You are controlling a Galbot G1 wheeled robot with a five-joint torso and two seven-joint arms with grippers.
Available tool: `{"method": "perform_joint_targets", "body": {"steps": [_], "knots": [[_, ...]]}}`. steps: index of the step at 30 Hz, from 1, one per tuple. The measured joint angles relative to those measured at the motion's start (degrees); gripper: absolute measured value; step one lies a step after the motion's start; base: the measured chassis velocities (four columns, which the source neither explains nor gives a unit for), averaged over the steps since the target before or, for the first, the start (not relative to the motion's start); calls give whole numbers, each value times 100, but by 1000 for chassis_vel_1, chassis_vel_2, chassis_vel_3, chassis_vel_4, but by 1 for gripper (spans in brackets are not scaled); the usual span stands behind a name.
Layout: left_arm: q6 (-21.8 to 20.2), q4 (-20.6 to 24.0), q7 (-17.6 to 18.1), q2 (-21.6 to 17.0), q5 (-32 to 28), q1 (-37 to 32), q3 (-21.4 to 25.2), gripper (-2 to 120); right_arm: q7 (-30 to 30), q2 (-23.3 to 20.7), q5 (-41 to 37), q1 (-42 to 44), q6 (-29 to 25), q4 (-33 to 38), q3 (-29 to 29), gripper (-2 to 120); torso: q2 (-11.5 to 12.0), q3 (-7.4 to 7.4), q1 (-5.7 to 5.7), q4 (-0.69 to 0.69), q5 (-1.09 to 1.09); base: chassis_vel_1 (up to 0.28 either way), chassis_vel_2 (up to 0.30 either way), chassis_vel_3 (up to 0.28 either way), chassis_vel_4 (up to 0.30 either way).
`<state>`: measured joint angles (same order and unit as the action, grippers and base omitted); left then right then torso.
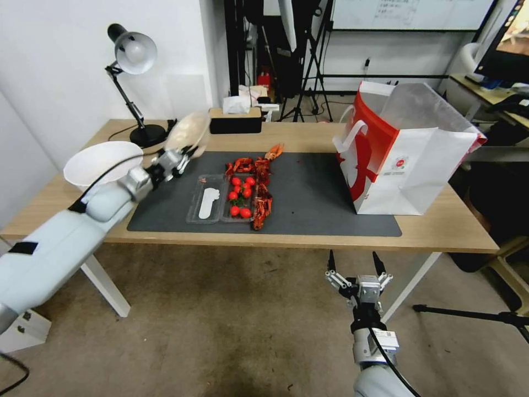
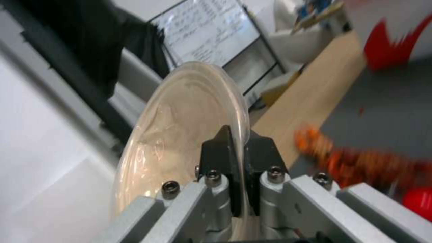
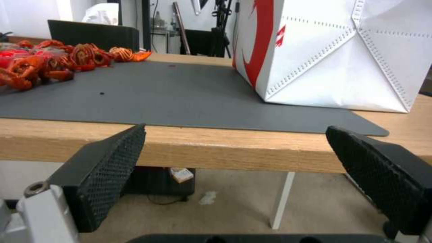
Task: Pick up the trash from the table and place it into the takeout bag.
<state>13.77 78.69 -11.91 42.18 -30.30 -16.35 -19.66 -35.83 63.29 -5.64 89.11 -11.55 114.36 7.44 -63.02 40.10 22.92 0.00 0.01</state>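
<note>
My left gripper [image 1: 186, 151] is shut on the rim of a shallow cream bowl [image 1: 188, 129], held tilted on edge in the air over the left end of the dark mat [image 1: 319, 204]. The left wrist view shows the fingers [image 2: 218, 148] pinching the bowl's thin rim [image 2: 189, 114]. Red crayfish shells [image 1: 262, 187] and a clear tray [image 1: 206, 205] with small tomatoes lie on the mat. The takeout bag [image 1: 408, 160] stands open at the table's [image 1: 441, 231] right end. My right gripper [image 1: 355, 262] hangs open below the front edge, facing the bag [image 3: 333, 54].
A large white bowl [image 1: 102, 160] sits on the table's left end, under my left arm. A desk lamp [image 1: 132, 55] and a black tissue box [image 1: 236, 118] stand along the back edge. Bare mat lies between the shells [image 3: 58, 60] and the bag.
</note>
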Motion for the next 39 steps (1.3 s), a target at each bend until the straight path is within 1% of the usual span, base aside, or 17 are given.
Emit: {"method": "perform_joint_targets", "body": {"steps": [4, 5, 8, 9, 12, 14, 17, 18, 22, 25, 26, 29, 30, 33, 34, 38, 39], "knots": [[-154, 165, 70, 386, -416, 693, -614, 0, 0, 18, 1, 23, 4, 4, 35, 100, 0, 0, -1, -1, 0, 0, 0, 0, 0], [-154, 165, 70, 386, -416, 693, -614, 0, 0, 18, 1, 23, 4, 4, 35, 100, 0, 0, -1, -1, 0, 0, 0, 0, 0], [-308, 285, 205, 736, -710, 1207, -1044, 0, 0, 20, 4, 37, 10, 32, 65, 100, 0, 0, -1, -1, 0, 0, 0, 0, 0], [-308, 285, 205, 736, -710, 1207, -1044, 0, 0, 20, 4, 37, 10, 32, 65, 100, 0, 0, -1, -1, 0, 0, 0, 0, 0], [-416, 312, 274, 1083, -1046, 1697, -1375, 0, 0, 26, 8, 39, 23, 56, 80, 100, 0, 1, -1, -2, 2, 0, 0, 0, 0], [-446, 315, 289, 1151, -1140, 1787, -1433, 0, 0, 28, 10, 39, 27, 61, 81, 100, 0, 1, -1, -1, 2, 0, 0, 0, 0], [-541, 370, 392, 1458, -1692, 2142, -1691, 0, 0, 35, 16, 37, 38, 80, 82, 100, 0, 0, -1, 1, 0, 0, 0, 0, 0], [-541, 370, 392, 1458, -1692, 2142, -1691, 0, 0, 35, 16, 37, 38, 80, 82, 100, 0, 0, -1, 1, 0, 0, 0, 0, 0], [-615, 450, 543, 1770, -2226, 2366, -1799, 0, -2, 39, 16, 41, 51, 102, 88, 100, 0, 0, -1, 0, 1, 0, 0, 0, 0], [-638, 477, 625, 2101, -2654, 2564, -1874, 0, -6, 39, 17, 48, 52, 111, 104, 100, 0, 1, -1, 1, 0, 0, 0, 0, 0], [-638, 477, 625, 2101, -2654, 2564, -1874, 0, -6, 39, 17, 48, 52, 111, 104, 100, 0, 1, -1, 1, 0, 0, 0, 0, 0], [-634, 456, 756, 2526, -3063, 2736, -1971, 0, -10, 46, 19, 52, 53, 111, 114, 100, 0, 0, -1, 1, 1, 0, 0, 0, 0], [-634, 456, 756, 2526, -3063, 2736, -1971, 0, -10, 46, 19, 52, 53, 111, 114, 100, 0, 0, -1, 1, 1, 0, 0, 0, 0], [-627, 264, 823, 3006, -3253, 2807, -2041, 0, -13, 55, 20, 59, 53, 112, 122, 100, 0, 0, -1, -1, 1, 0, 0, 0, 0], [-627, 264, 823, 3006, -3253, 2807, -2041, 0, -13, 55, 20, 59, 53, 112, 122, 100, 0, 0, -1, -1, 1, 0, 0, 0, 0], [-609, -123, 817, 3570, -3388, 2851, -2106, 0, -16, 50, 20, 65, 48, 112, 187, 100, 0, 1, -1, -1, 0, 0, 0, 0, 0], [-609, -123, 817, 3570, -3388, 2851, -2106, 0, -16, 50, 20, 65, 48, 112, 187, 100, 0, 1, -1, -1, 0, 0, 0, 0, 0]]}}
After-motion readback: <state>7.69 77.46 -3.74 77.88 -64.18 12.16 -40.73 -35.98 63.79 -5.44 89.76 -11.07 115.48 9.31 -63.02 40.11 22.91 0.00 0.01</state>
